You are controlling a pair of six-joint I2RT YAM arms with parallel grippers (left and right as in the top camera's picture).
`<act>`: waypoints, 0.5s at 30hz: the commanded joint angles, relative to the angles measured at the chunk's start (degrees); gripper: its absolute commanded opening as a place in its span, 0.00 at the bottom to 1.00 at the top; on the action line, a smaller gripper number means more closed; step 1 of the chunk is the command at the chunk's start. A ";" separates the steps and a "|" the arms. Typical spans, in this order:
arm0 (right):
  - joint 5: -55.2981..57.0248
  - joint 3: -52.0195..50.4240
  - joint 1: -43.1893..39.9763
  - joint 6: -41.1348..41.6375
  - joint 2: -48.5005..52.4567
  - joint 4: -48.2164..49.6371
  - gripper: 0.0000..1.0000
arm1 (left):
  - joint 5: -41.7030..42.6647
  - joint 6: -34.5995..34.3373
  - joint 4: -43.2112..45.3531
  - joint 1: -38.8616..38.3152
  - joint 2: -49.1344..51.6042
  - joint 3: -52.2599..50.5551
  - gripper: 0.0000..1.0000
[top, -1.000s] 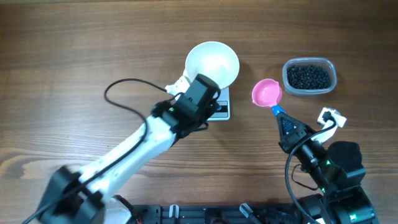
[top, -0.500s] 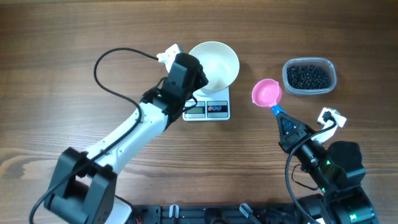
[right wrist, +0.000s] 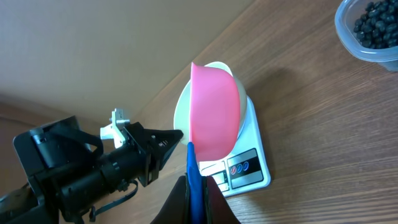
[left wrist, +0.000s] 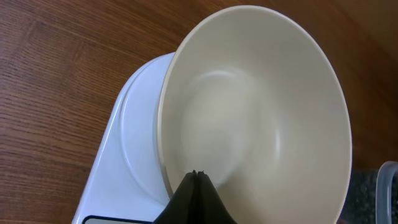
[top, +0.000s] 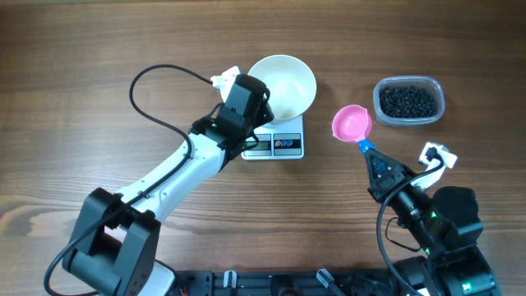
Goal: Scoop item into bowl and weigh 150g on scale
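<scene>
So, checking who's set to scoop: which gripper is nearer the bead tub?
The right gripper, holding the pink scoop beside the tub; left gripper is at the bowl on the scale.

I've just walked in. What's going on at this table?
The left gripper, shut, sits at the near rim of the empty white bowl, which stands on the scale. The right gripper holds an empty pink scoop by its blue handle, between the scale and the tub of black beads. Nothing is in the bowl yet.

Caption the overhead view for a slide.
Empty white bowl on kitchen scale, shut left gripper at its rim; right gripper holds pink scoop beside tub of black beads.
</scene>
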 commanded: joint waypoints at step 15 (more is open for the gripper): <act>-1.20 0.39 -0.22 0.20 -0.59 -0.37 0.05 | -6.84 1.49 -2.16 0.28 -0.52 0.07 0.04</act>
